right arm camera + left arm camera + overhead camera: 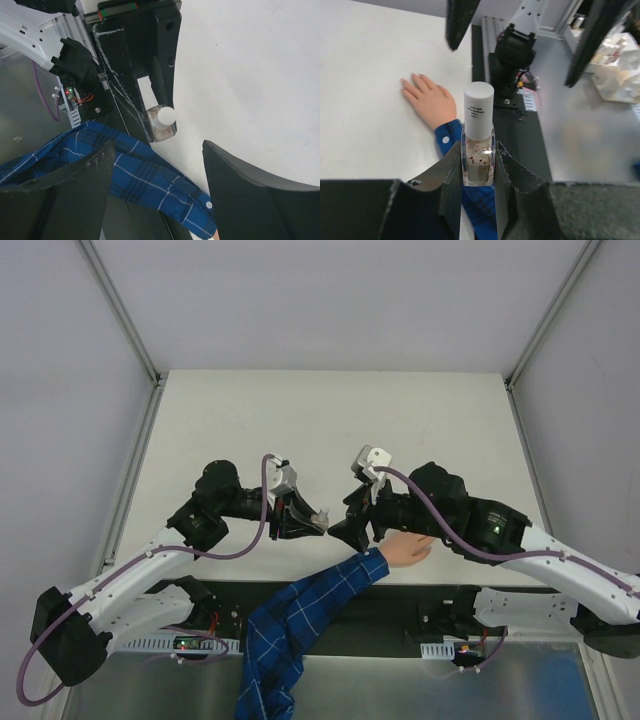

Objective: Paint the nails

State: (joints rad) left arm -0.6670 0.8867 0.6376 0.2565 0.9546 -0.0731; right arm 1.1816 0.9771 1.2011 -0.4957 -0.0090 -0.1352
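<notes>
My left gripper is shut on a small clear nail polish bottle with red flecks and a white cap, and holds it upright above the table. A pale hand with a blue plaid sleeve lies flat on the white table, also seen in the top view. Its nails match the skin and are too small to make out. My right gripper is open and empty, facing the bottle with a short gap between them, above the sleeve.
A black base strip runs along the table's near edge with both arm mounts on it. The right arm's body hangs over the hand. Metal frame posts stand at the table's far corners. Crumpled pale plastic lies off the table.
</notes>
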